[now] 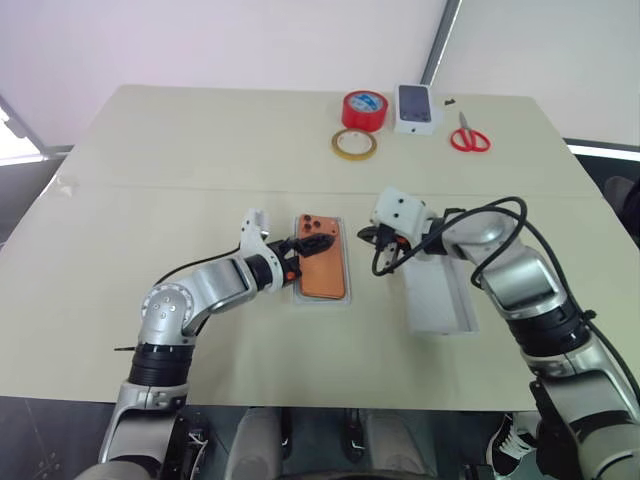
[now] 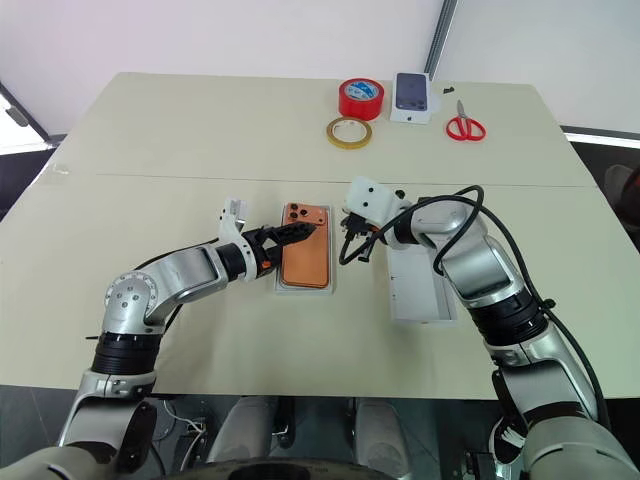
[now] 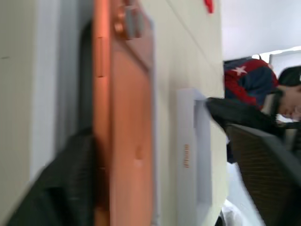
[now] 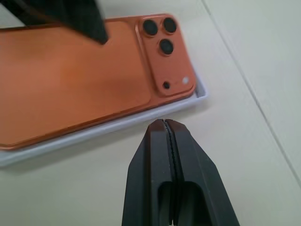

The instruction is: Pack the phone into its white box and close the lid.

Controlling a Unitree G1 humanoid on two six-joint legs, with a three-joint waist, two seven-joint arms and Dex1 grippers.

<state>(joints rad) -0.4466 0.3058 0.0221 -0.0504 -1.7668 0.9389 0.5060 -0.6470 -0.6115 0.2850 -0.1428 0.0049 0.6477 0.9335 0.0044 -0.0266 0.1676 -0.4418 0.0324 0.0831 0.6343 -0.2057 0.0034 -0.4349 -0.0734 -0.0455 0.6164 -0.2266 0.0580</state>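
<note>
**A:** Starting with the head view: where is the phone?

**B:** The phone (image 1: 322,272) lies camera side up inside the white box (image 1: 347,288), in the middle of the table (image 1: 150,200). The left gripper (image 1: 310,243) hangs over the phone's camera end. The right gripper (image 1: 368,236) sits just beside the box's other long edge. The lid (image 1: 440,300) lies hollow side up on the table, near the box and partly under the right arm.

**A:** Does the left wrist view say whether that gripper is holding the phone?

**B:** Yes, it is not holding it. The view looks along the phone's orange edge, with the box wall beside it and the lid beyond. The tool is open, not clamped.

**A:** And the right wrist view?

**B:** There the right gripper is pressed closed on nothing. Its tip is near the box corner by the three lenses, just short of the rim. The phone sits tilted, one long side still raised.

**A:** So which step is this?

**B:** I judge the packing not quite finished and the lid step not begun.

**A:** What does the next move call for?

**B:** Probably settling the phone down into the box, then the left arm lifting clear of it. The right gripper would need to open and take the lid by a wall. The lid has to be flipped hollow side down, lined up with the box's corners, and lowered evenly so it doesn't catch on a rim.
</note>
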